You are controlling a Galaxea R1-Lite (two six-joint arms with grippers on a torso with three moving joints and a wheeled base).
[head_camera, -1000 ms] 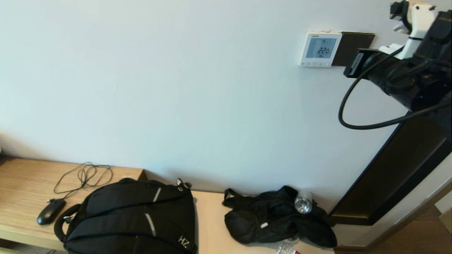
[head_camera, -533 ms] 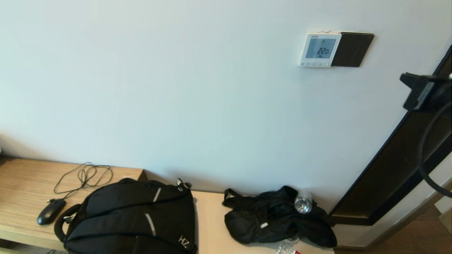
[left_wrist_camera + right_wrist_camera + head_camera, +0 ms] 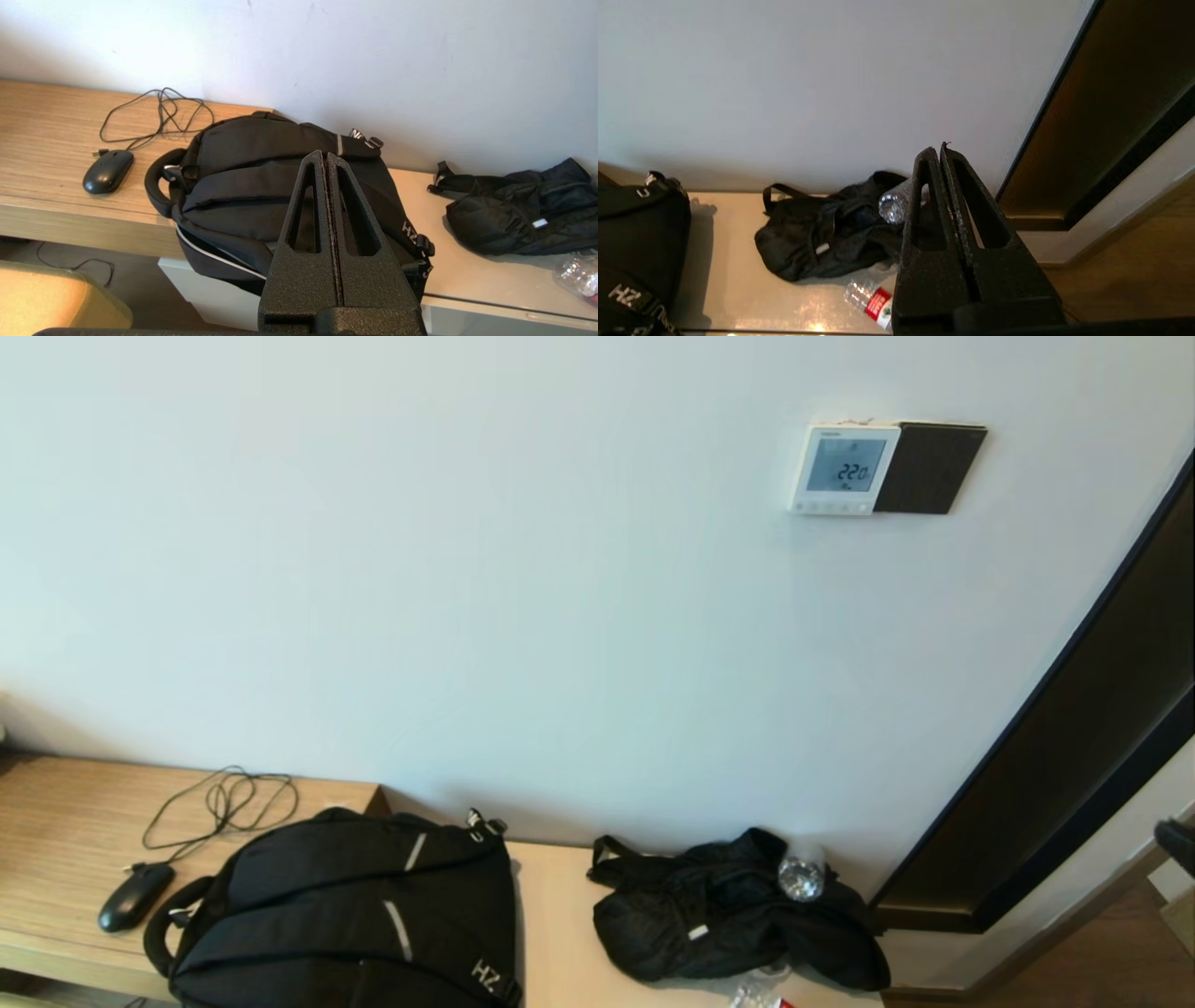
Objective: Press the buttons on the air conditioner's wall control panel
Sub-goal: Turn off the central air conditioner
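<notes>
The air conditioner's wall control panel (image 3: 845,469) is a small white square on the wall at upper right, its grey screen reading 22.0. The buttons (image 3: 833,506) form a white row along its lower edge. A plain black square panel (image 3: 928,469) adjoins it on the right. My right gripper (image 3: 940,148) is shut and empty, low near the counter, far below the panel; only a dark bit of that arm (image 3: 1178,845) shows at the head view's right edge. My left gripper (image 3: 325,155) is shut and empty, parked over the backpack.
A black backpack (image 3: 355,915), a black mouse (image 3: 135,894) with its cable, a crumpled black bag (image 3: 728,915) and a clear bottle (image 3: 801,875) lie on the counter below. Another bottle (image 3: 871,301) lies near the counter's front edge. A dark door frame (image 3: 1074,775) runs along the right.
My right arm has dropped from beside the wall panel down and out of the head view to the lower right. The panel and black square now show fully.
</notes>
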